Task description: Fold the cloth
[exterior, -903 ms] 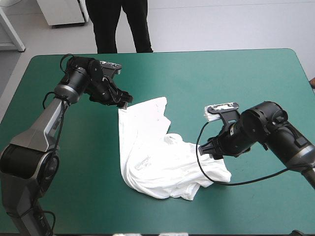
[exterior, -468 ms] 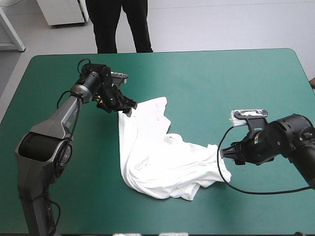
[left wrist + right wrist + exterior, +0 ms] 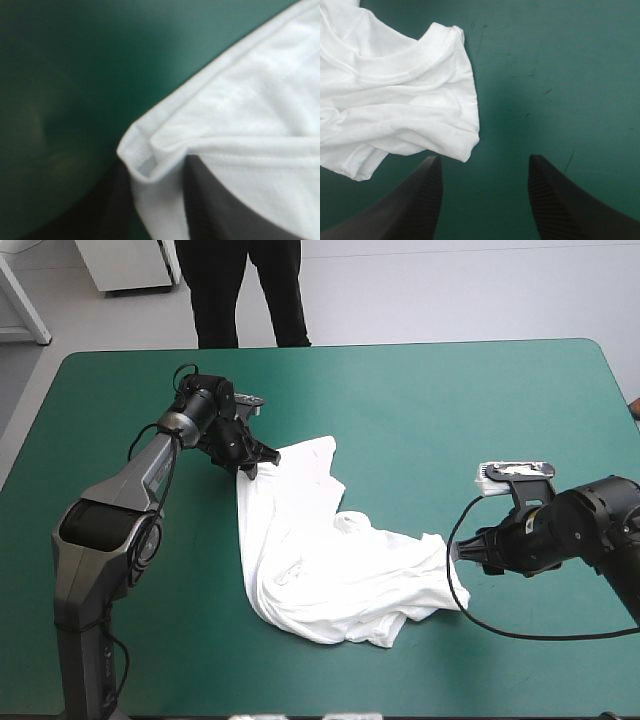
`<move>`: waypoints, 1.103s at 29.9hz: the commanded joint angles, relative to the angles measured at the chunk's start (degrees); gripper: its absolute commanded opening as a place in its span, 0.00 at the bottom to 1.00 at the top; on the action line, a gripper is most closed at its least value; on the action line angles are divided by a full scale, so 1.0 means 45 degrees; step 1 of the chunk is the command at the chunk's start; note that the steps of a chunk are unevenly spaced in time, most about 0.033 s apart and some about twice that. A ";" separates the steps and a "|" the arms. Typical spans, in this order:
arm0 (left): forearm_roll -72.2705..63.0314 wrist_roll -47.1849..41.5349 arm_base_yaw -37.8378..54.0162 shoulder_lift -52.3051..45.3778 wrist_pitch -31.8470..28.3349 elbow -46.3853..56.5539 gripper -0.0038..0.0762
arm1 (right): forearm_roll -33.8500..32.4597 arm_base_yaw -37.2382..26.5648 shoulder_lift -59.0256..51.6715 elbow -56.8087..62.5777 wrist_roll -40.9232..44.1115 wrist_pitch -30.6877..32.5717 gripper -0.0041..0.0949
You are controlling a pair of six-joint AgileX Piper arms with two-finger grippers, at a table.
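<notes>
Folding looks barely begun: the T-shirt [image 3: 320,560] lies crumpled mid-surface [image 3: 450,410], the left gripper [image 3: 250,466] with its fingers pinched on the shirt's far corner, the right gripper [image 3: 464,551] with fingers half apart, empty, just beside the opposite edge.

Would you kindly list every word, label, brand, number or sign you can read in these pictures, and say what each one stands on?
No text can be read in any view.
T-shirt: a small grey patch in the high view, perhaps a label or a fold, too small to read.
Teal-green cover: no print, only faint scuffs.
Left gripper and right gripper: no markings visible on the black fingers.
</notes>
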 commanded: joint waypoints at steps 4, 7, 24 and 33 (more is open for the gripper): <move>-0.0311 0.0143 -0.0020 -0.0515 -0.0009 -0.0253 0.04 | 0.0006 -0.0091 -0.0214 0.0287 -0.0052 0.0102 0.53; -0.0311 0.0143 -0.0020 -0.0515 0.0010 -0.0253 0.04 | 0.0006 -0.0091 -0.0214 0.1234 -0.0385 0.0010 0.54; -0.0595 0.0171 -0.0020 -0.0515 0.0010 -0.0253 0.04 | -0.0529 0.1790 0.2558 0.2281 0.0675 -0.3656 0.54; -0.0595 0.0171 -0.0020 -0.0515 -0.0040 -0.0253 0.04 | -0.0671 0.1790 0.3888 0.3112 0.0674 -0.4987 0.53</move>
